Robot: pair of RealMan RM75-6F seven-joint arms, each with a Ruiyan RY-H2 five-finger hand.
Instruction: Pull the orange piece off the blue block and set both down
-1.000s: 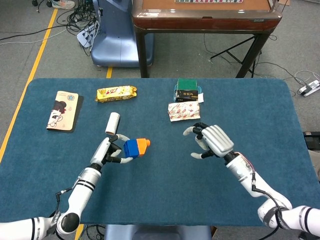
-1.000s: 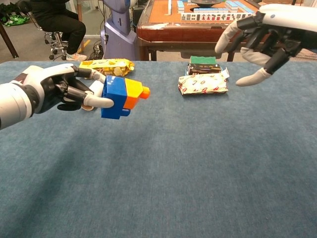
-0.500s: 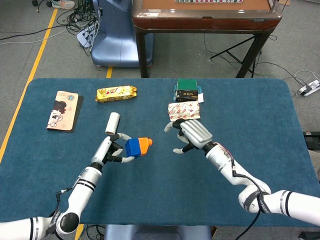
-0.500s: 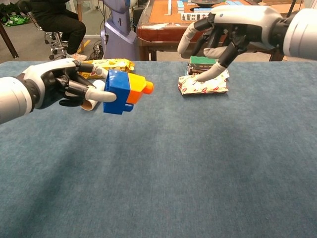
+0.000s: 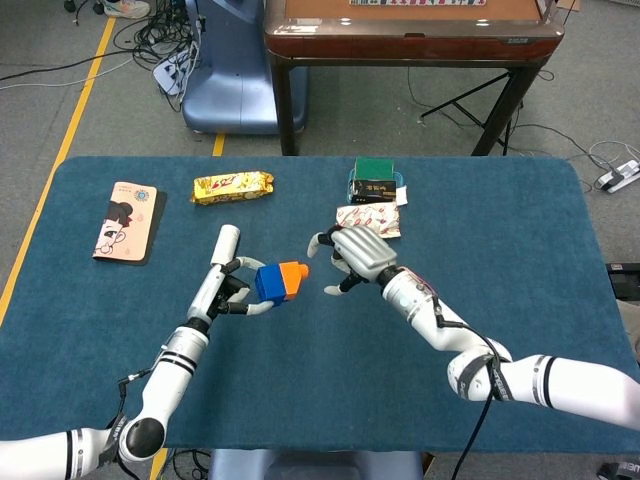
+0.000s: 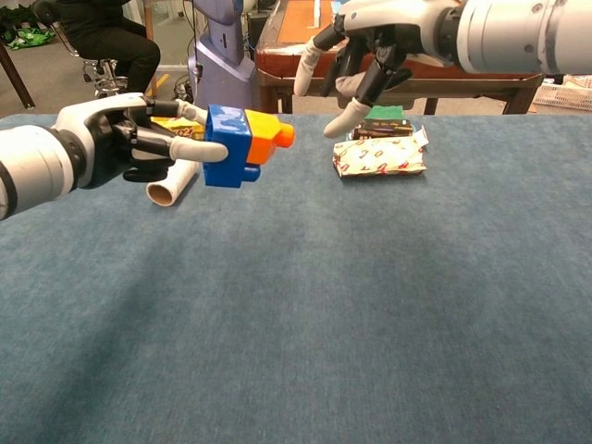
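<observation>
My left hand [image 5: 232, 290] [image 6: 139, 139] holds a blue block [image 5: 268, 283] [image 6: 228, 145] above the blue table, with an orange piece [image 5: 293, 273] [image 6: 269, 137] still stuck on the block's right end. My right hand [image 5: 350, 257] [image 6: 363, 51] hovers open just right of the orange piece, fingers spread and curved toward it, not touching it. In the chest view the right hand is higher and a little behind the piece.
A white tube [image 5: 224, 244] [image 6: 174, 183] lies by the left hand. A wrapped packet [image 5: 372, 217] [image 6: 380, 155], a green-topped box [image 5: 375, 177] [image 6: 380, 119], a yellow snack bar [image 5: 232, 186] and a picture card [image 5: 126, 221] lie on the table [image 5: 520, 250]. A wooden table [image 5: 410, 30] stands behind.
The right hand swept left across the table, from right of centre to just beside the orange piece. The left hand raised the block slightly and moved it a little forward.
</observation>
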